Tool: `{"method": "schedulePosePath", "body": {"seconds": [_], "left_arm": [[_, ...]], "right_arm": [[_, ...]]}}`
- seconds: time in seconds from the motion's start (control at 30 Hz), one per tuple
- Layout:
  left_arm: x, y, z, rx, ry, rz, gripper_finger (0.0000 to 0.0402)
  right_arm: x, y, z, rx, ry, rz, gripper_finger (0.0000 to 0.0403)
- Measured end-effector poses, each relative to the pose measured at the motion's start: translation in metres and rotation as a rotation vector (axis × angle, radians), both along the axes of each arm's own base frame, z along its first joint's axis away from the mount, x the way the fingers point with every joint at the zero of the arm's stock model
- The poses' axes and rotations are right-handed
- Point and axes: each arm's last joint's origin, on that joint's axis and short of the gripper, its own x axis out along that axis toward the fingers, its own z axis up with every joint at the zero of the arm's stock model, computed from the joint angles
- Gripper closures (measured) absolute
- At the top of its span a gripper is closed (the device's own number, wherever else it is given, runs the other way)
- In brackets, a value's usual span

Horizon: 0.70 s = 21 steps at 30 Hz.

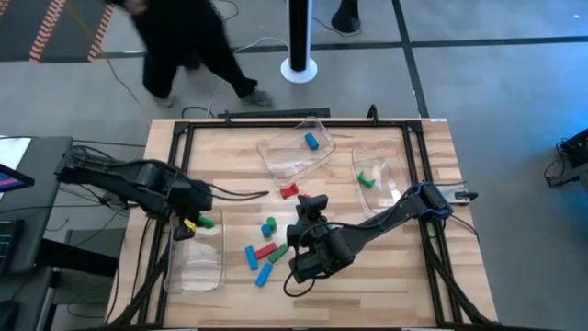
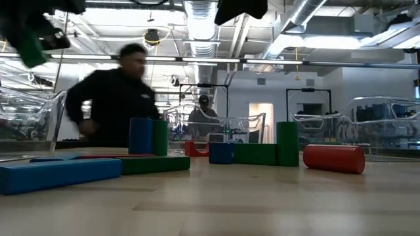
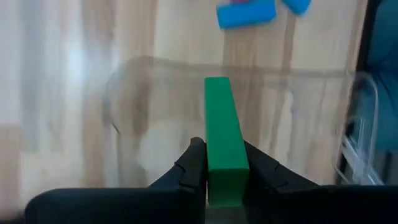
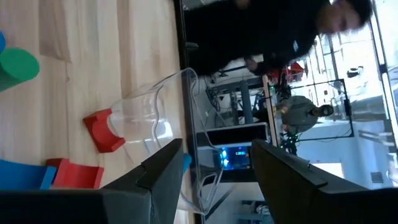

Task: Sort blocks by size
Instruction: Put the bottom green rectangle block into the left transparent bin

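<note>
From overhead, we see the wooden table with three clear trays on it. The left gripper hovers over the near-left tray, its fingers clamped on a long green block. The right gripper sits near the table's middle with nothing between its fingers, just beside a red block. A blue block lies in the far tray, and a green block lies in the right-hand tray. Loose blocks, red, green and blue, lie on the wood between the left tray and the right gripper. A person in dark clothing passes beyond the table's far edge.

At table height, we look across a long blue bar, a green bar, upright blue and green cylinders, a tall green cylinder and a red cylinder lying on its side. The person moves behind the table.

From the left wrist, we see the two dark fingers pinching the long green block above the clear tray; a blue block lies on the wood past the tray.

From the right wrist, the jaws stand wide apart, empty. Beyond them a red block touches the wall of a clear tray, with a green cylinder nearby on the wood.
</note>
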Motion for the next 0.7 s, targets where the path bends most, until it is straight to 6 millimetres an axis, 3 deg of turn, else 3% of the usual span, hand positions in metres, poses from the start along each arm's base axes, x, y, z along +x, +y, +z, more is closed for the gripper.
{"method": "schedulePosePath", "body": {"seconds": [0.47, 0.7], "left_arm": [[0.028, -0.026, -0.03, 0.062, 0.254, -0.103, 0.0342], [0.034, -0.033, -0.039, 0.126, 0.292, -0.133, 0.0309]], "right_arm": [[-0.011, -0.001, -0.006, 0.145, 0.042, -0.047, 0.0175], [-0.023, 0.005, -0.006, 0.16, 0.042, -0.074, 0.0175]]}}
